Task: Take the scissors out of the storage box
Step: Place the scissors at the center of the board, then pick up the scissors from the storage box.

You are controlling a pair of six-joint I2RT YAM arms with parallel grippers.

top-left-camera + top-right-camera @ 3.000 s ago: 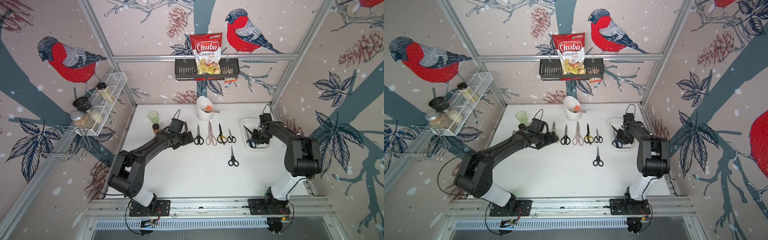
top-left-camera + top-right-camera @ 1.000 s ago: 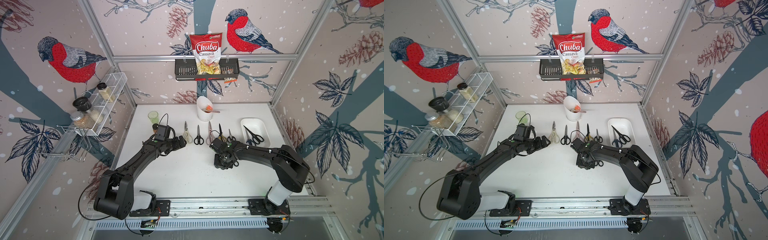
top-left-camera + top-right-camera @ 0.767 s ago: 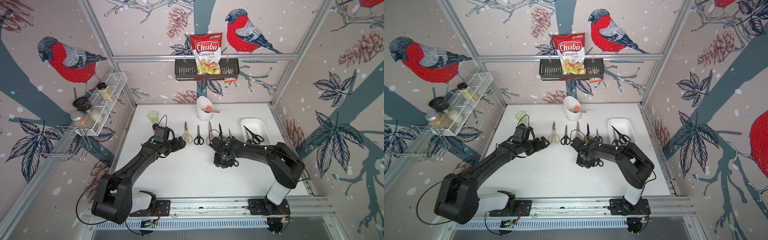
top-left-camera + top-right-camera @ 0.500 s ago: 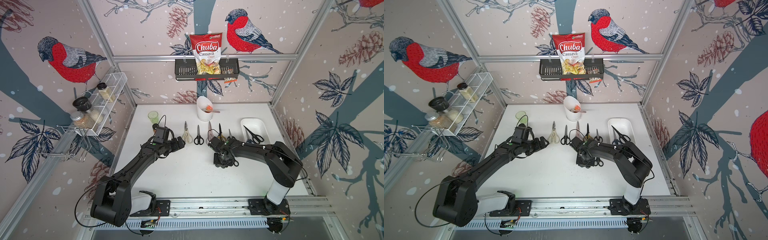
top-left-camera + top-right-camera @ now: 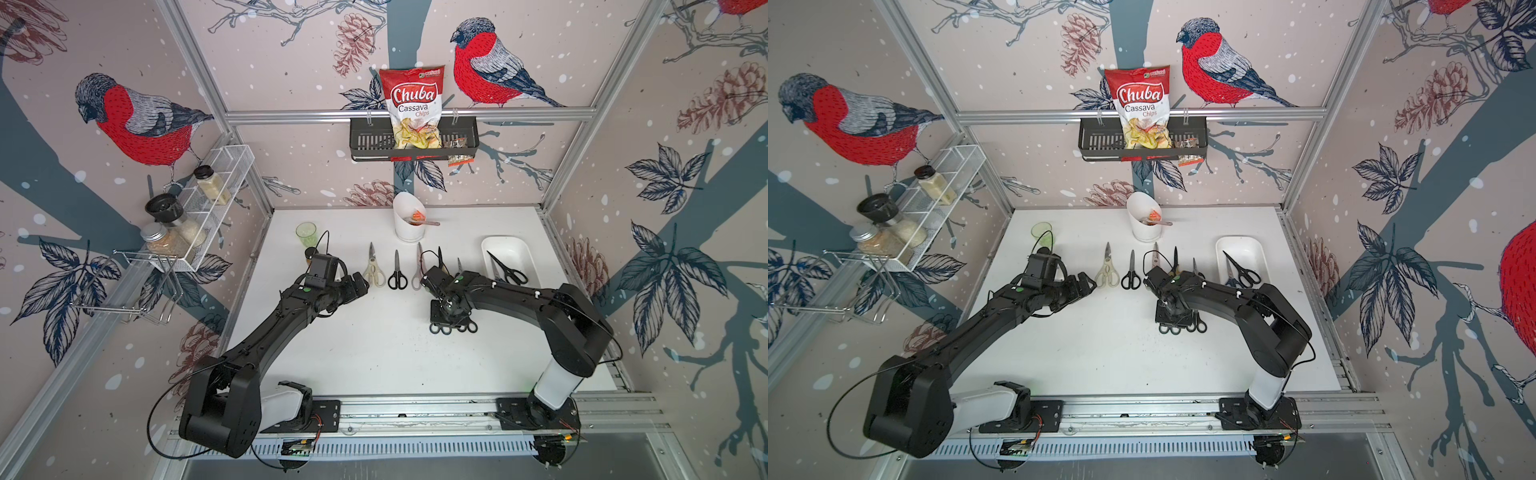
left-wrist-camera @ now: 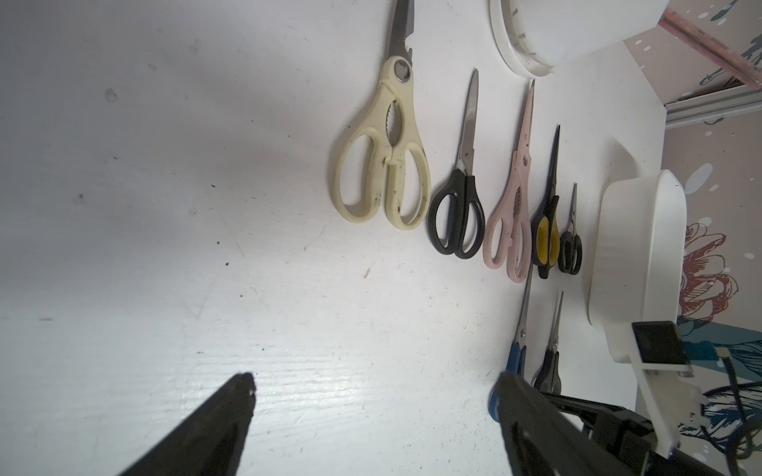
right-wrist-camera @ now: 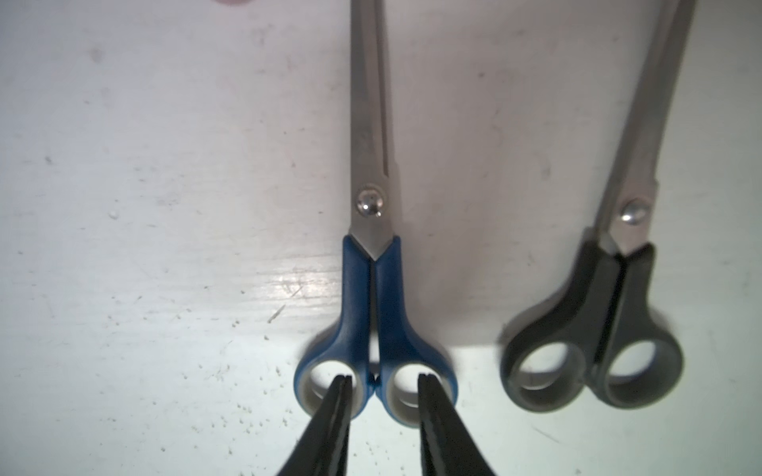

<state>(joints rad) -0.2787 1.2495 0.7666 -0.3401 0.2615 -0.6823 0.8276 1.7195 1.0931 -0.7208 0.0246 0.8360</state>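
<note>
1. Jaws of right gripper [image 7: 383, 381] are parted a little. One tip sits in each finger loop of blue scissors [image 7: 358, 288], straddling the middle bars w/ a sliver of gap on one side, so not clamped.
2. Blue scissors lie flat on table [image 5: 374, 353], mid-surface, blades toward far edge. Black scissors [image 7: 598, 296] lie just beside, roughly parallel, not touching.
3. Left gripper [image 6: 375, 381] has its jaws spread wide w/ nothing btw them. It hangs over the table nr handles of cream scissors [image 6: 396, 107].
4. Row nr far edge, left to right: cream scissors, black-handled pair [image 6: 465, 185], pink pair [image 6: 521, 165], yellow-black pair [image 6: 546, 230], small black pair [image 6: 571, 241]. All lie flat, blades to far edge.
5. Storage box [image 5: 513, 249] sits by right edge, far half. Boxed black pair [image 5: 508, 269] lies inside on a diagonal. In both top views right arm crosses box's near end, so contents there are hidden.
6. White holder [image 5: 409, 232] stands at far edge, approx centre.
</note>
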